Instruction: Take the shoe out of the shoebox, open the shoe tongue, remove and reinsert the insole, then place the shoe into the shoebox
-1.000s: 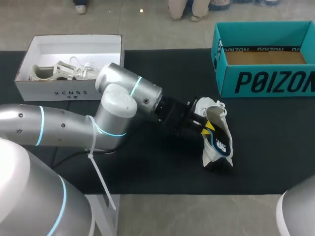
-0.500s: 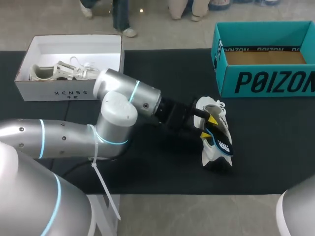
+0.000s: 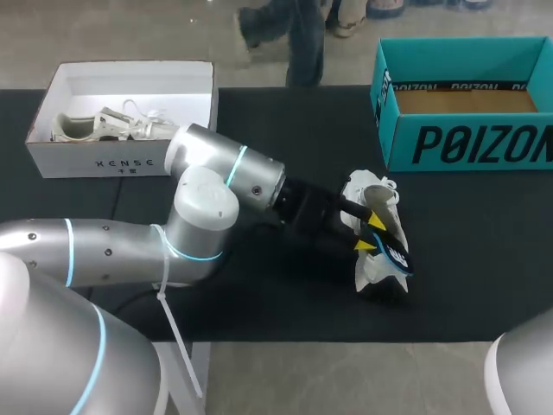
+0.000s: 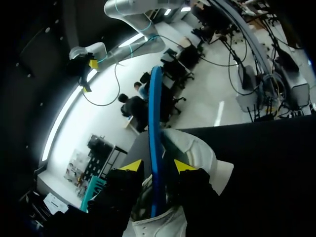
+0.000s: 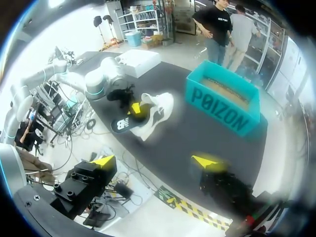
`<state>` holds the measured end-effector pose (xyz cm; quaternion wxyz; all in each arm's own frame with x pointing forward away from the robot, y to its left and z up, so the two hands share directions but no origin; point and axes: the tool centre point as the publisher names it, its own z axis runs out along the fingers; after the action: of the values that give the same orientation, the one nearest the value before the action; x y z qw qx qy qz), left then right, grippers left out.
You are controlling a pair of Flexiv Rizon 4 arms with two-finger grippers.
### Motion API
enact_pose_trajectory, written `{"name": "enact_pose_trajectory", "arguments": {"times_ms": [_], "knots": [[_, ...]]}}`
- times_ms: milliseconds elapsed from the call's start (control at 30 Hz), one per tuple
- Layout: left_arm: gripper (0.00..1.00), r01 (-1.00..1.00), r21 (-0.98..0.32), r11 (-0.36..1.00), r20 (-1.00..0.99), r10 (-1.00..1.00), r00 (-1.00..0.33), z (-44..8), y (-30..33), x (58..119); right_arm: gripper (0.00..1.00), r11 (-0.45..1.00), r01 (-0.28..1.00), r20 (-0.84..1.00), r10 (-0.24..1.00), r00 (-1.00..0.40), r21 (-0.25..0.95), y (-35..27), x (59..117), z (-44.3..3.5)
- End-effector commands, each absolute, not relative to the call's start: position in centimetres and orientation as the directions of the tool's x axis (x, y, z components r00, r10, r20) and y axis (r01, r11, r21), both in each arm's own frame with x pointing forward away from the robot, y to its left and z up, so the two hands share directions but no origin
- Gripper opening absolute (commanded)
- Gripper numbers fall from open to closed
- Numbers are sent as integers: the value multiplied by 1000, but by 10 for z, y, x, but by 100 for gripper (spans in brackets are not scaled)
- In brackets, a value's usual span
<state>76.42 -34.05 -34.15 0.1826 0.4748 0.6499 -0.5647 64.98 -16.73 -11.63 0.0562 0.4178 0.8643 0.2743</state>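
Insole [image 4: 155, 113], blue-edged, stands edge-on between the left claw's [image 4: 157, 167] yellow-tipped fingers, which press it from both sides. Its lower end sits down inside the white shoe [image 4: 200, 153] just under and ahead of the claw, and its upper end rises clear of the shoe's opening. From above, the shoe stands at the claw's tip on the black tabletop [image 3: 484, 259], near the tabletop's front edge but not touching it. The teal shoebox [image 3: 471, 147] stands open well beyond the claw, toward the far right corner, with a strip of black tabletop between it and the shoe. A white box [image 3: 121, 162] sits back behind the left arm, at the far left edge. The right claw [image 5: 155, 161] hangs out past the tabletop's near edge, its fingers spread wide, well apart from the shoe and the left claw.
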Motion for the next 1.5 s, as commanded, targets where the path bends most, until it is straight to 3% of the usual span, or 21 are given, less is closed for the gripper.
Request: {"name": "enact_pose_trajectory", "arguments": {"times_ms": [33,67,100,1133,1167,1200,1233,1267,1300,1333,1367,1433,1500], "knots": [[31,817,-570,-87,-764,424,-487,-343,-342,764,100,499,690,129,754,-644,524,-168,647,-118],[21,817,-571,-80,-760,428,-489,-343,-342,764,100,499,690,129,754,-644,524,-168,647,-118],[0,816,-573,-75,-757,430,-492,-342,-341,764,100,499,690,129,754,-644,524,-168,647,-118],[0,845,-533,-48,-723,544,-426,-365,-345,802,100,499,690,129,754,-644,524,-168,647,-118],[10,845,-533,-51,-726,541,-425,-364,-345,801,100,499,690,129,754,-644,524,-168,647,-118],[42,844,-534,-54,-728,536,-427,-363,-345,799,100,499,690,129,754,-644,524,-168,647,-118],[60,844,-534,-54,-731,531,-428,-362,-345,799,100,499,690,129,754,-644,524,-168,647,-118],[87,845,-533,-53,-734,525,-430,-361,-344,798,100,499,690,129,754,-644,524,-168,647,-118],[92,843,-535,-51,-739,512,-438,-356,-342,796,100,499,690,129,754,-644,524,-168,647,-118],[89,844,-534,-49,-741,509,-439,-354,-341,795,100,499,690,129,754,-644,524,-168,647,-118],[72,846,-531,-47,-743,504,-439,-352,-339,795,100,499,690,129,754,-644,524,-168,647,-118],[49,847,-530,-40,-750,488,-446,-346,-335,794,100,499,690,129,754,-644,524,-168,647,-118],[41,849,-526,-39,-759,471,-449,-340,-332,790,100,499,690,129,754,-644,524,-168,647,-118]]}}
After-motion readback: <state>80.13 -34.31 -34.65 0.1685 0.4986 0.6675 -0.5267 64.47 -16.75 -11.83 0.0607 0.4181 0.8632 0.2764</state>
